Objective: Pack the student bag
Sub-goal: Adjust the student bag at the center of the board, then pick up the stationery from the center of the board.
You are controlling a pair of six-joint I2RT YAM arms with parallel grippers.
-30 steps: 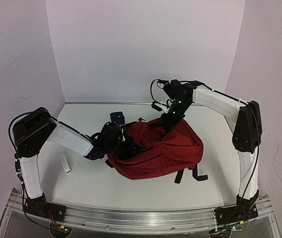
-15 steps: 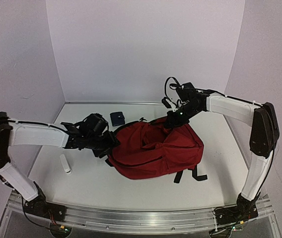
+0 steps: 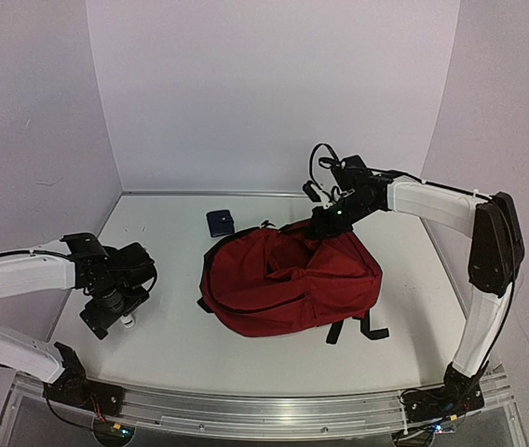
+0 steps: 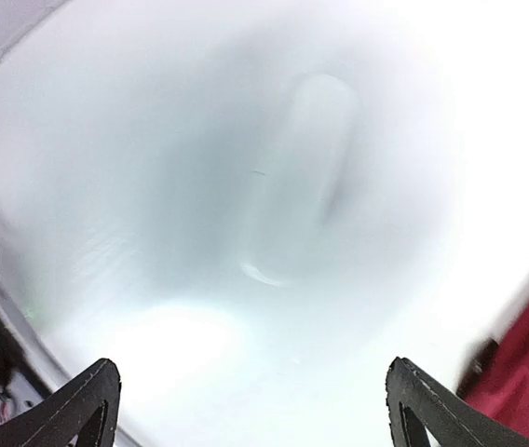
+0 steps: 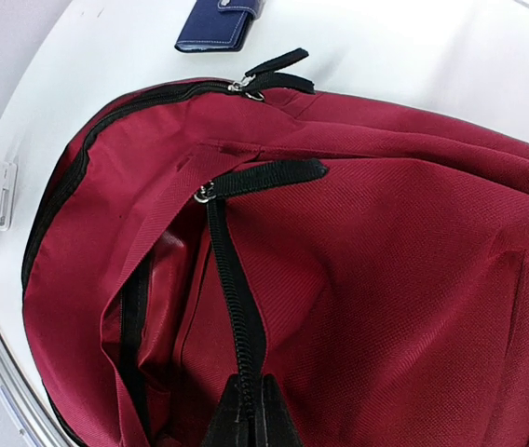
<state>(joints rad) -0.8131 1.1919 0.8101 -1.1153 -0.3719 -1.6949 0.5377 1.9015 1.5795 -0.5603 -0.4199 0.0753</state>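
The student bag (image 3: 292,279), a dark red backpack with black zipper trim, lies at the middle of the table with its main opening gaping toward the left. My right gripper (image 3: 325,222) is shut on the black zipper edge (image 5: 237,307) at the bag's far top and holds it up. My left gripper (image 3: 100,321) hangs open over the table at the left, apart from the bag. A white tube (image 4: 292,177) lies below it, blurred, ahead of the wide-spread fingertips (image 4: 97,400). A strip of the bag (image 4: 525,363) shows at the right edge of the left wrist view.
A small dark blue wallet (image 3: 220,222) lies behind the bag near the back wall, and the wallet (image 5: 218,23) also shows beyond the zipper pulls (image 5: 264,82). Black straps (image 3: 358,326) trail from the bag's near side. A metal rail (image 3: 264,405) runs along the near edge.
My left gripper let go at the bag's opening, opened wide and swung left to hang over the white tube. The right gripper stayed in place, still holding the zipper edge.
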